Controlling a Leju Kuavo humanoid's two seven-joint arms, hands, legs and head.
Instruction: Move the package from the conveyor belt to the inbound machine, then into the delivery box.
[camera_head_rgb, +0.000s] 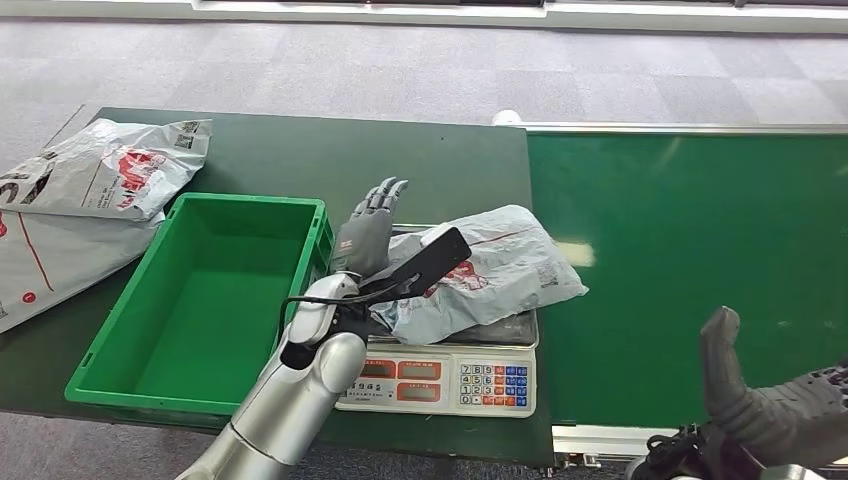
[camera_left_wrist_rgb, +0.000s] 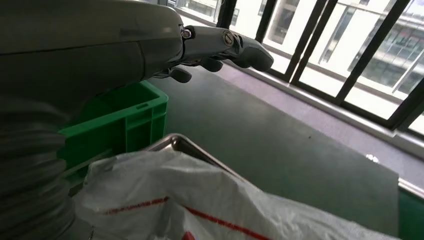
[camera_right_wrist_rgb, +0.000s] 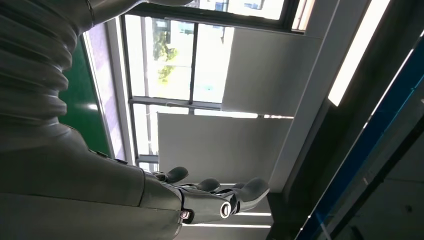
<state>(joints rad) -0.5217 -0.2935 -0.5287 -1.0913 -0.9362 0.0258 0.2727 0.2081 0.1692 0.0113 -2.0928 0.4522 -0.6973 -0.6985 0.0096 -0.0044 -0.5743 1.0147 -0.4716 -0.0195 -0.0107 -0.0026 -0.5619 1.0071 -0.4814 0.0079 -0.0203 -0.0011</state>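
One package (camera_head_rgb: 490, 275) lies flat on the scale (camera_head_rgb: 455, 372), its long axis running from near left to far right, with the green bin (camera_head_rgb: 200, 300) just beside the scale on the left. The left hand (camera_head_rgb: 368, 228) stands just at the package's left end, between it and the bin, fingers spread and holding nothing, so it is clearly the nearer one for a lift leftward into the bin. Well apart at the near right, over the conveyor belt (camera_head_rgb: 690, 260), the right hand (camera_head_rgb: 745, 400) is likewise spread and empty.
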